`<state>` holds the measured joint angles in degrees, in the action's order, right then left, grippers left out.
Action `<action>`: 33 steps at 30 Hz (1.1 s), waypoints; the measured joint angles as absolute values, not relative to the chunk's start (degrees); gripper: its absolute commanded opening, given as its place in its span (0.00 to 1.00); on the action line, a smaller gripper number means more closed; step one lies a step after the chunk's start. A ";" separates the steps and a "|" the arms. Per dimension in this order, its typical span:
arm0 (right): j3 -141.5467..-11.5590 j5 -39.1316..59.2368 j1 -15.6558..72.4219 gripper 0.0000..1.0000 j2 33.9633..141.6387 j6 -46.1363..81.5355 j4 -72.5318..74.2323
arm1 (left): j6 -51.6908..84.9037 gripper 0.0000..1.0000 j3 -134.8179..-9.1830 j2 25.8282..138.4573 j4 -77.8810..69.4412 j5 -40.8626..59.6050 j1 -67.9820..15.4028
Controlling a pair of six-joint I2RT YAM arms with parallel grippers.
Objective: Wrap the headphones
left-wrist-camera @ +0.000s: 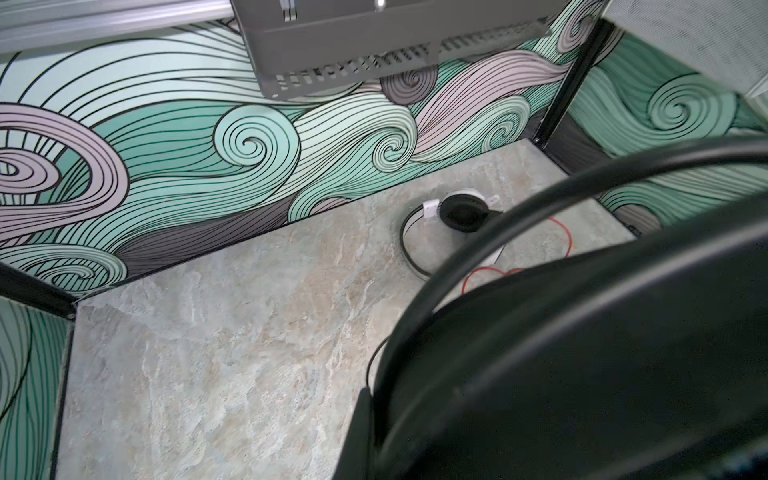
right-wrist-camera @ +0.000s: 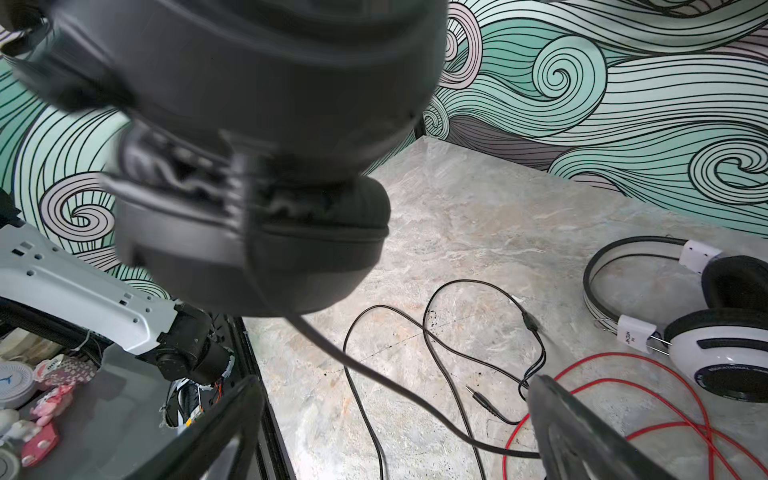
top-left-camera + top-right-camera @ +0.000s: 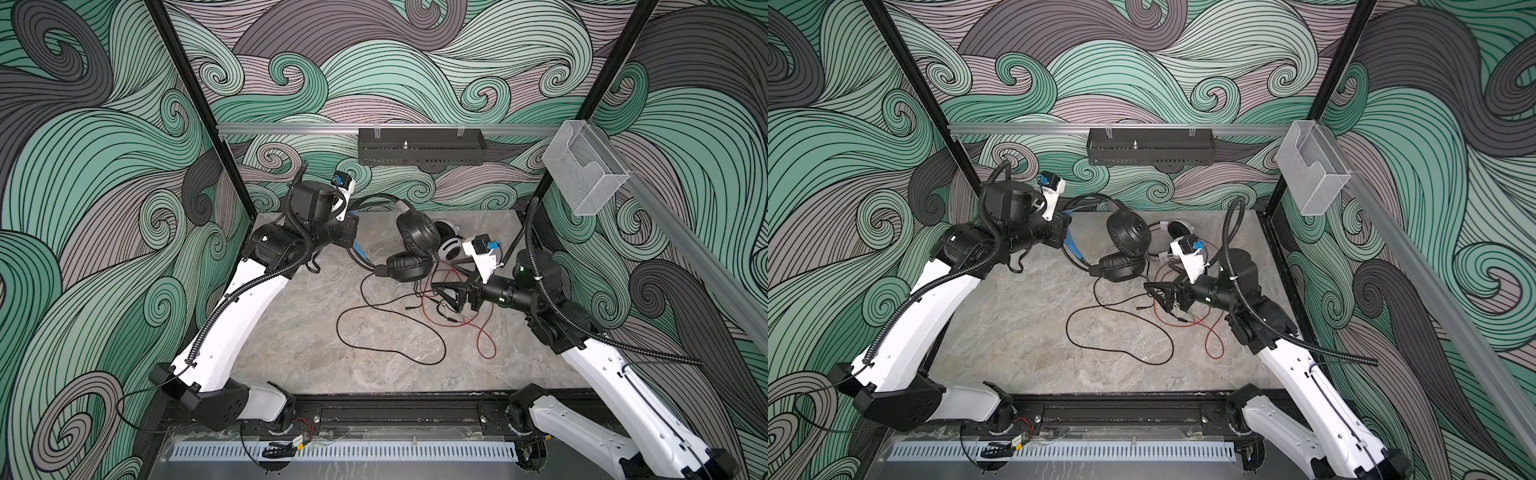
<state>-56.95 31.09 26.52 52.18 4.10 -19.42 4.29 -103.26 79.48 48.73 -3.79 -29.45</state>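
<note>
Left tool (image 3: 365, 261): black fingers closed together and clamped on the black headset (image 3: 415, 237) at the middle of the headband; the fingers hide the exact contact. Black headset: at back centre, apparently lifted off the tabletop (image 3: 324, 374), with one cup above the other and the band arching toward the left tool. Judged light, with hard plastic shells, soft cushions that give under pressure and a springy band. The band or yoke is the sound place to hold, not the cushions. Black cable (image 2: 361, 363): leaves the lower cup, drops to the tabletop and lies in one wide loose loop at centre, ending in a bare jack plug (image 2: 482, 398). Judged thin, limp and inclined to spring out of a coil. Best taken close to the cup and wound turn by turn, plug last. White-and-black headset (image 2: 715, 357): lying on the tabletop just right of the black one, behind the right tool, with nothing holding it. Red cable (image 2: 615, 356): thin, in several loose loops right of centre, crossing the black cable near the plug, so a pull on either may drag the other. Right tool (image 3: 449, 296): jaws spread wide with nothing between them, hovering well above the crossed cables with no visible contact. Clear bin (image 3: 582, 174): hung on the right-hand rail, well apart from the work.
</note>
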 measured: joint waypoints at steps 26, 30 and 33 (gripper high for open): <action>-51.72 34.94 27.86 0.78 59.72 12.25 -1.89 | 13.54 0.00 -117.34 78.89 54.61 5.37 -29.45; -51.55 34.96 28.51 0.76 61.28 12.80 0.73 | 15.09 0.00 -117.43 78.96 54.96 6.57 -29.45; -51.29 34.96 29.06 0.74 62.54 12.93 1.69 | 16.12 0.00 -118.17 79.05 55.35 7.07 -29.45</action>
